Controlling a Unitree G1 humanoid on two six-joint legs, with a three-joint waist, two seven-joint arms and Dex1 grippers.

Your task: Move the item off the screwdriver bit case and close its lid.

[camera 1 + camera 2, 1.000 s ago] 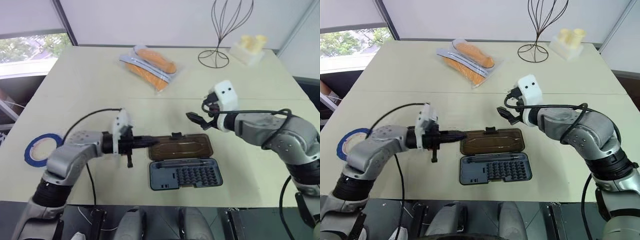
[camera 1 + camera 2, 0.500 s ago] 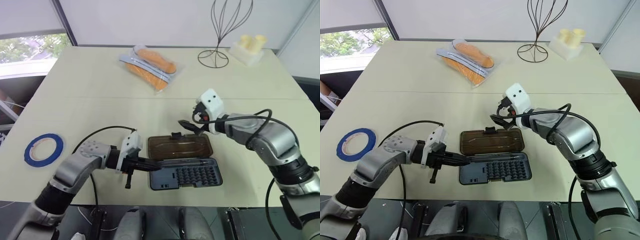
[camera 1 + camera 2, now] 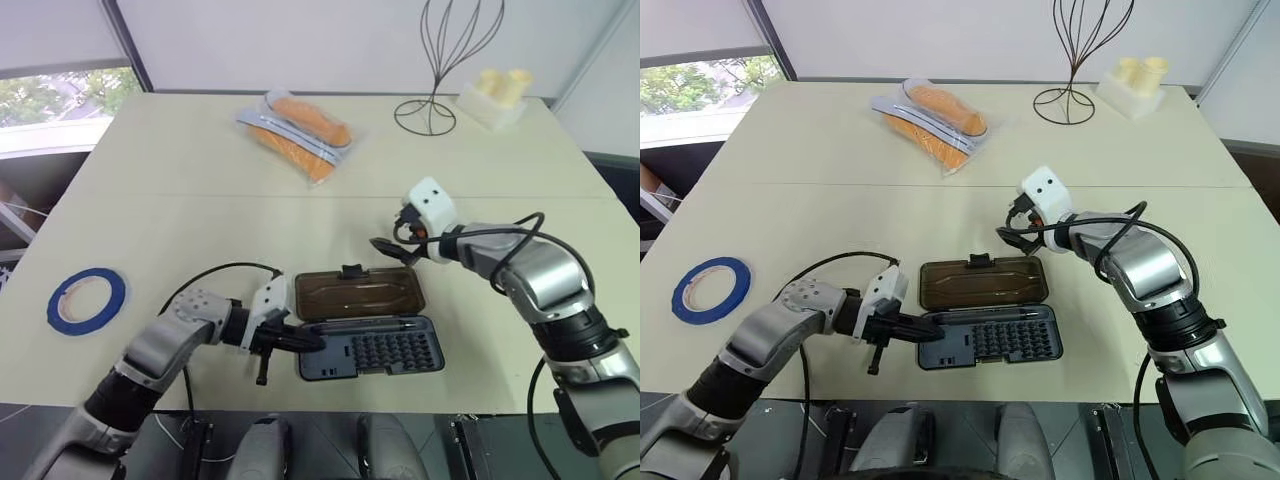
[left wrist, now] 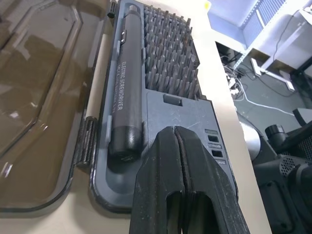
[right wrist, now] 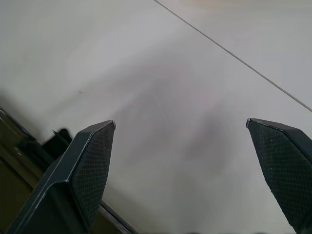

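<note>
While pressed together, left tool [image 4: 181, 146] over screwdriver bit case [image 3: 370, 349] | right tool [image 3: 392, 251] wide apart, empty

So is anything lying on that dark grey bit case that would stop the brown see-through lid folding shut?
Apart from the electric screwdriver in its slot, nothing visible lies on the dark grey plastic bit case or its smoky-brown translucent lid. The shut left gripper sits at the case's left end, and the open right gripper hovers near the lid's far edge.

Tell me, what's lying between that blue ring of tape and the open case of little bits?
In the left eye view, the robot's left arm and its left gripper lie between the blue tape roll and the screwdriver bit case, above the bare table.
</note>
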